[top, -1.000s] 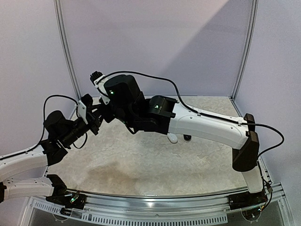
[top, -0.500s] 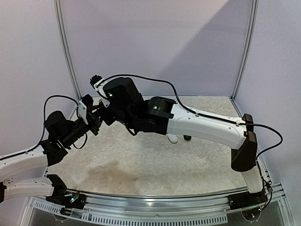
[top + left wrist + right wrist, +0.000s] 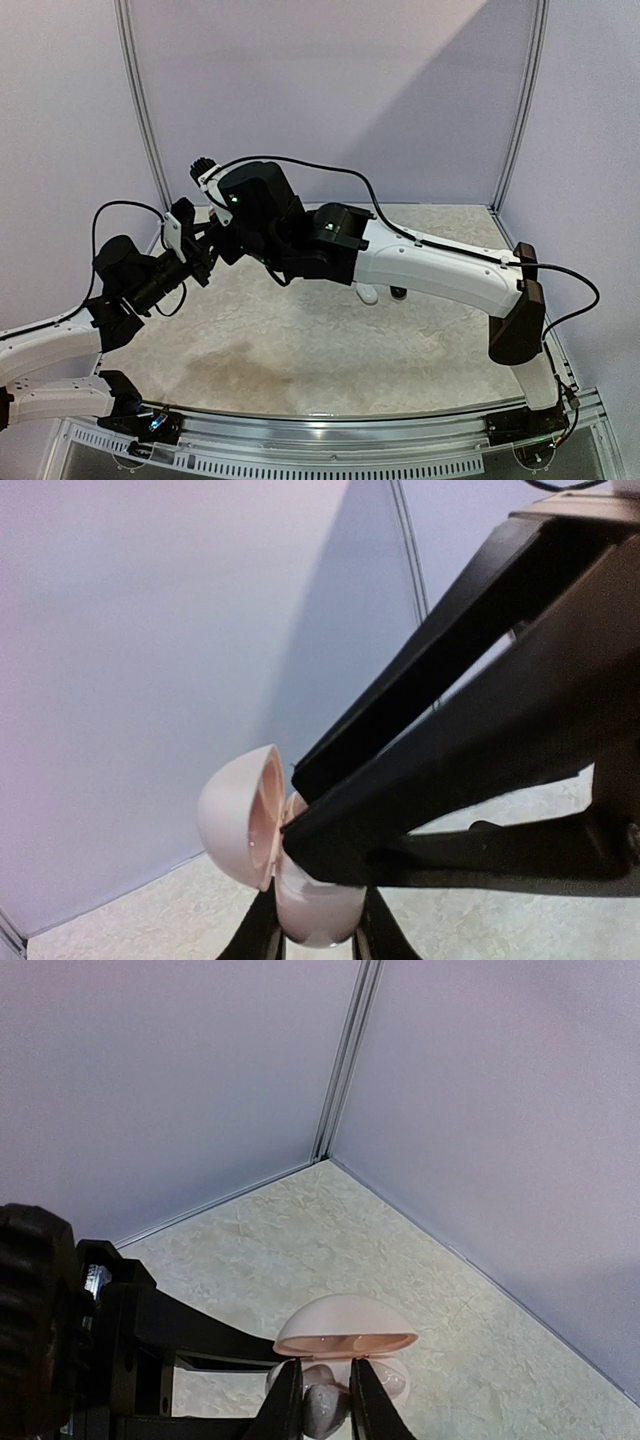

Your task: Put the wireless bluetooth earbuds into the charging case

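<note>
Right gripper [image 3: 328, 1398] has just eased open around one pale earbud [image 3: 322, 1408], with the bud sitting right between the fingertips. Just past it is the charging case [image 3: 345, 1330], pale pink with its lid [image 3: 238, 815] flipped up. So the bud is right at the open mouth of the case, but I can't tell if it's actually touching the inside. Left gripper [image 3: 318, 942] is clamped on the lower half of the case from both sides, holding it up off the table [image 3: 330, 350] near the rear left corner. On the table under the right arm [image 3: 440, 270] there's a small white piece [image 3: 367, 293] and a small dark piece [image 3: 398, 292], both too tiny to make out.
</note>
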